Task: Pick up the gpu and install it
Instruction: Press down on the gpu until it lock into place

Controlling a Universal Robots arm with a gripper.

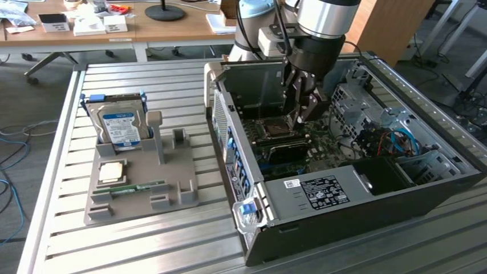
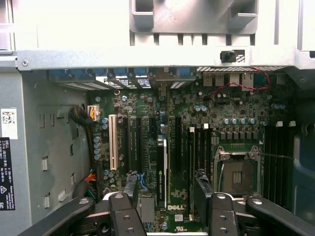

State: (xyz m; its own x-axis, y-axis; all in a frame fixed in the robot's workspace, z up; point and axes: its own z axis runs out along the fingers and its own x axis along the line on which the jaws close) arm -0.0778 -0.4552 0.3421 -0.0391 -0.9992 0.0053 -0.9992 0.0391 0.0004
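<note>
Exterior view, nearest first: slatted metal counter [image 1: 152,251], open PC case [image 1: 365,222] lying on its side on it, toward the exterior view's right. Grey box with a white label [image 1: 323,191] sits in the case's near end.

Grey holder [image 1: 175,194] sits on the counter at the exterior view's left, just beside the case. On it, near to far: memory stick [image 1: 141,187] lying flat, CPU [image 1: 112,171], hard drive [image 1: 122,128] upright at the far end.

Mid case: green motherboard [image 2: 147,105]. The gpu [image 2: 162,167] stands edge-on in a slot of that board, dark face, inside the case and not on the holder. Gripper [image 2: 166,189] hangs down into the case right over the gpu. Jaws spread wide, one finger on each side of the card, pinching nothing. Cannot tell if the fingers [image 2: 202,184] touch the card.

Empty CPU socket [image 2: 237,169] is on the board beside the gpu, past one finger. Blue and red cables [image 1: 396,142] bunch at the case's side toward the exterior view's right.

Far back: wooden desk [image 1: 175,31] with white boxes [image 1: 84,24] and a black round base [image 1: 165,11].
</note>
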